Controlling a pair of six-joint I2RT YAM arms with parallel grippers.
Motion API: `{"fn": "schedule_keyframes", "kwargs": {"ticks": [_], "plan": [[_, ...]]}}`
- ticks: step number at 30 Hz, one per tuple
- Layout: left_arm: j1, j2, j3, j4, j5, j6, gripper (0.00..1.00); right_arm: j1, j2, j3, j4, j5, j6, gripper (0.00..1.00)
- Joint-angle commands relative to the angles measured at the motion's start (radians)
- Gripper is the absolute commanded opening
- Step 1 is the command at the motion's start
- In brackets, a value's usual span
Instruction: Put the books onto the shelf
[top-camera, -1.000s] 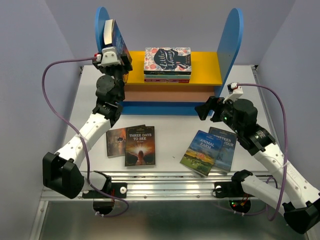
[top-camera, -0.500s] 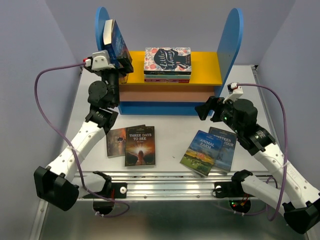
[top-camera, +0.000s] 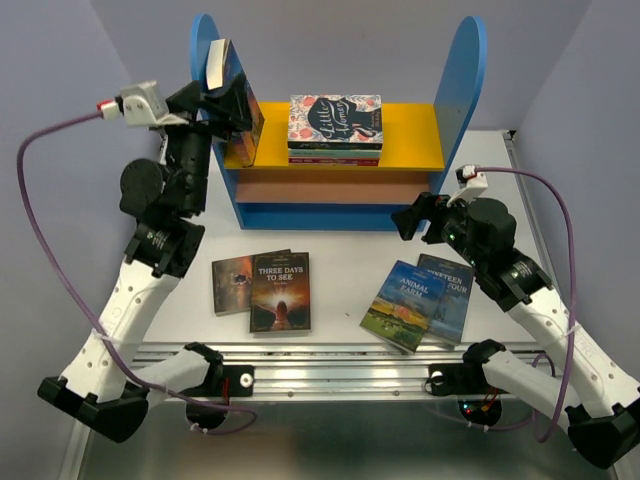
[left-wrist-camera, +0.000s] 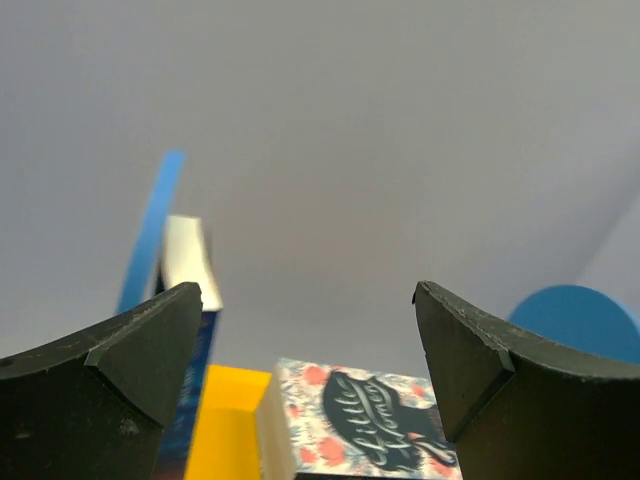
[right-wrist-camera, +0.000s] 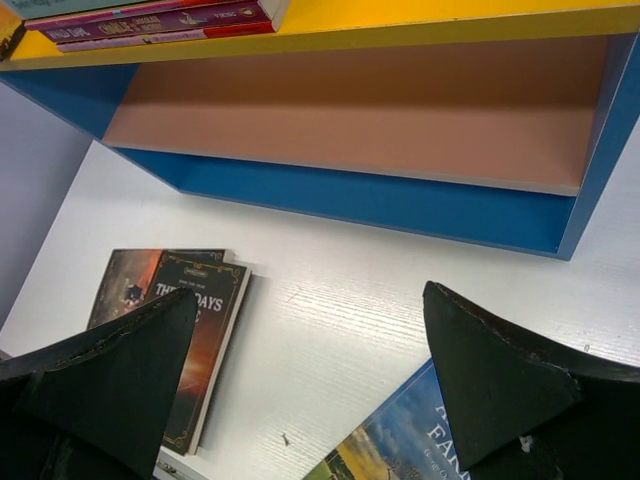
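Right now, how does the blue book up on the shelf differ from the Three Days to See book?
The blue book stands on edge on the yellow board against the left blue panel; Three Days to See lies flat on the table, overlapping another book. The blue book's cover is blue; Three Days to See's is dark brown-orange. The blue book is thick, Three Days to See is thin, and neither is held.

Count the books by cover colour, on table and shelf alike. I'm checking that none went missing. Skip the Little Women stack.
Brown-orange: 2, Three Days to See and the book under it, on the table
Blue-green: 2, Animal Farm and Nineteen Eighty-Four, on the table
Blue: 1, the upright book on the shelf
Total: 5
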Motion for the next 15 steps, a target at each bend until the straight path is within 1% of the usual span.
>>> {"fn": "schedule_keyframes", "kwargs": {"ticks": [1, 2, 5, 7, 8, 11, 12, 13, 14, 15], "plan": [[-0.028, 0.139, 0.281, -0.231, 0.275, -0.011, 0.99, 0.002, -0.032, 0.019, 0.022, 0.018, -0.014, 1.00], [-0.053, 0.194, 0.369, -0.294, 0.291, 0.003, 0.99, 0.002, -0.038, 0.015, 0.022, 0.023, -0.011, 1.00], [-0.109, 0.260, 0.473, -0.366, 0.246, 0.017, 0.99, 0.002, -0.050, 0.005, 0.020, 0.029, -0.008, 1.00], [-0.146, 0.320, 0.526, -0.404, 0.167, 0.043, 0.99, 0.002, -0.058, 0.002, 0.020, 0.035, -0.009, 1.00], [-0.153, 0.364, 0.546, -0.420, 0.151, 0.050, 0.99, 0.002, -0.061, -0.001, 0.022, 0.038, -0.011, 1.00], [-0.153, 0.424, 0.626, -0.473, 0.122, 0.035, 0.99, 0.002, -0.064, -0.001, 0.020, 0.044, -0.011, 1.00], [-0.153, 0.459, 0.645, -0.504, 0.093, 0.023, 0.97, 0.002, -0.065, -0.001, 0.017, 0.046, -0.012, 1.00], [-0.153, 0.475, 0.663, -0.518, 0.028, 0.012, 0.90, 0.002, -0.067, -0.002, 0.017, 0.046, -0.014, 1.00], [-0.151, 0.488, 0.691, -0.535, -0.005, 0.008, 0.77, 0.002, -0.070, -0.002, 0.017, 0.050, -0.014, 1.00], [-0.153, 0.516, 0.705, -0.543, -0.075, 0.002, 0.50, 0.002, -0.070, -0.005, 0.017, 0.053, -0.015, 1.00]]}}
